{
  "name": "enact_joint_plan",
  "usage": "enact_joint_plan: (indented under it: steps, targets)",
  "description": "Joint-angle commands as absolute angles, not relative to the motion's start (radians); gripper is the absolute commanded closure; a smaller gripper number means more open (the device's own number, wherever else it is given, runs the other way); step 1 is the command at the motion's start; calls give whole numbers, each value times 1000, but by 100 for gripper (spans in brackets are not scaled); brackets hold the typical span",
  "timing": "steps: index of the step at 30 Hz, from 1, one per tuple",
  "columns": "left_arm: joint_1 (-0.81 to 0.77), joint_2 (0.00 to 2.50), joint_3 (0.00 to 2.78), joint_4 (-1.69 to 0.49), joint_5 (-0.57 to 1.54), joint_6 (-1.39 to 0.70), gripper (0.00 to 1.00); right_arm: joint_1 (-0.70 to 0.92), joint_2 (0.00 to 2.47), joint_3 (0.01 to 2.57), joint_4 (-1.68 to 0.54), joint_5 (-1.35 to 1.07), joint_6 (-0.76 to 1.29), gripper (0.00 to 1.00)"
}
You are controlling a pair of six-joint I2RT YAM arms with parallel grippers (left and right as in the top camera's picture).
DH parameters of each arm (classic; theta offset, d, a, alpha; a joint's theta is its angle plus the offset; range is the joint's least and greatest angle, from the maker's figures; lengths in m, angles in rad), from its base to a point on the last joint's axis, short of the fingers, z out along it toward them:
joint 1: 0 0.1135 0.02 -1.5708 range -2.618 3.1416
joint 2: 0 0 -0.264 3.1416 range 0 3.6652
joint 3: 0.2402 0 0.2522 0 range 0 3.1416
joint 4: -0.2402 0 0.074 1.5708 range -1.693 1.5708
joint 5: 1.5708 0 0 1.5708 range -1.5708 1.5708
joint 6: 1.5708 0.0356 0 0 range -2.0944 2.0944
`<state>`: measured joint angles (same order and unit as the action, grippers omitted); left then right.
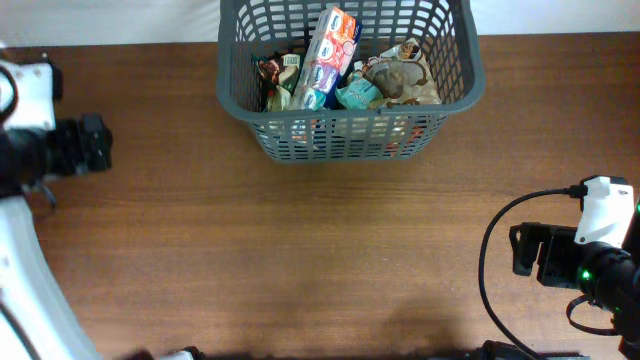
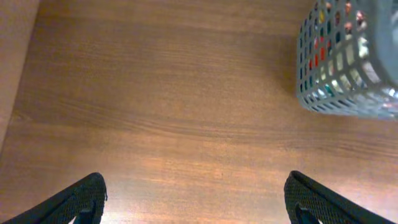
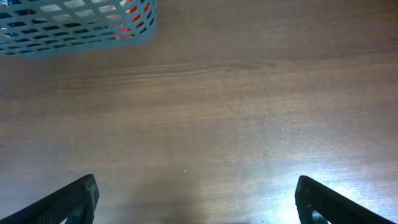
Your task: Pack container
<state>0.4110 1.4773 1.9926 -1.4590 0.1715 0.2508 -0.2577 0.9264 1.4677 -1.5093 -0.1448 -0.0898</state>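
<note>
Container [image 1: 350, 135], a large dark grey plastic basket with lattice sides, sits at the far middle of the brown wood-grain table [image 1: 300, 260], long axis left to right. The black left gripper [image 2: 196, 193] (the farther) and black right gripper [image 3: 196, 193] flank it, well apart, jaws spread and empty. Glossy crinkled food packets [image 1: 328, 50] fill it.

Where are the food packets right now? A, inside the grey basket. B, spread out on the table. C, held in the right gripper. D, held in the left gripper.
A: the packets sit inside the container, while the left gripper and the right gripper stand open, holding nothing.
</note>
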Motion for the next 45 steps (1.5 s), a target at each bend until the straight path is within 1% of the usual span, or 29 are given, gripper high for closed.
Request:
enact_joint_plan:
  steps: [1, 6, 10, 11, 14, 45]
  targets:
    - [415, 1336, 1829, -1407, 187, 279, 13, -247, 918, 1464, -1497, -157, -97, 1]
    - [415, 1192, 1633, -1314, 188, 278, 13, -248, 919, 1464, -1474, -157, -97, 1]
    - [415, 1149, 1578, -1290, 188, 278, 13, -248, 919, 1464, -1469, -154, -97, 1]
    - [415, 1145, 1572, -1288, 188, 278, 8, -248, 919, 1464, -1469, -154, -97, 1]
    - [415, 1146, 1571, -1287, 188, 278, 1, -248, 919, 1464, -1469, -154, -97, 1]
    - [415, 1146, 1570, -1295, 187, 278, 1, -248, 919, 1464, -1469, -154, -97, 1]
